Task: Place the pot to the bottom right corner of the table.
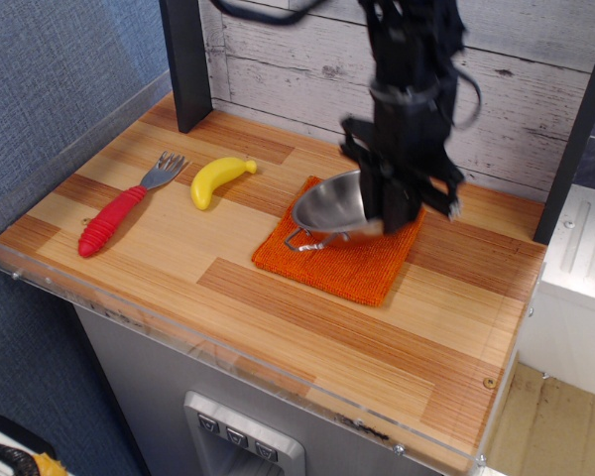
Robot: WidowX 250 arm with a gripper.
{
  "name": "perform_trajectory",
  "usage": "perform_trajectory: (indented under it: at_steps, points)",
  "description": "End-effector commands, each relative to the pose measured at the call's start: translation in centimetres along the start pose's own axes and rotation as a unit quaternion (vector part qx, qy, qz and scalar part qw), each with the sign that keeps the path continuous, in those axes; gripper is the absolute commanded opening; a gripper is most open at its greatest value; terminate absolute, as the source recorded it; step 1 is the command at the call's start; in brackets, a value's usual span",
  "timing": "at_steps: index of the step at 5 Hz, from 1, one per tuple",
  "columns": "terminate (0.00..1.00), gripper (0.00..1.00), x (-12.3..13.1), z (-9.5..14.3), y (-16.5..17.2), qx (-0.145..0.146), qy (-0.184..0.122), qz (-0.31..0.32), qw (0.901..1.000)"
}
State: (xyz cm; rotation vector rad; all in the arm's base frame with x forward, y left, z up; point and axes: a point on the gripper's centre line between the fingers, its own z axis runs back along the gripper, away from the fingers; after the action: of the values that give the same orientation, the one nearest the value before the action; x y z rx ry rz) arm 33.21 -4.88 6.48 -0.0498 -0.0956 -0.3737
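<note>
The shiny steel pot [329, 206] hangs tilted over the orange cloth [337, 262], one wire loop handle pointing down-left. My black gripper [389, 210] comes down from above and is shut on the pot's right rim, holding it just off the cloth. The striped wooden table [307, 317] lies below; its bottom right corner [476, 397] is bare wood.
A yellow banana [218, 180] and a red-handled fork [124, 206] lie at the left. A black post [186, 59] stands at the back left. A clear acrylic rim [228, 349] edges the front and left. A grey plank wall is behind.
</note>
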Motion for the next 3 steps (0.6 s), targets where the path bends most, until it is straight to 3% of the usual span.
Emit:
perform_trajectory:
  at_steps: [1,2,3]
  points:
    - [0.00,0.00,-1.4,9.1,2.3,0.011,-0.083,0.009,0.9964]
    - [0.00,0.00,-2.0,10.5,1.1,0.019,-0.079,-0.016,0.9966]
    - [0.00,0.00,-3.2,10.1,-1.3,0.016,-0.069,-0.043,0.9966]
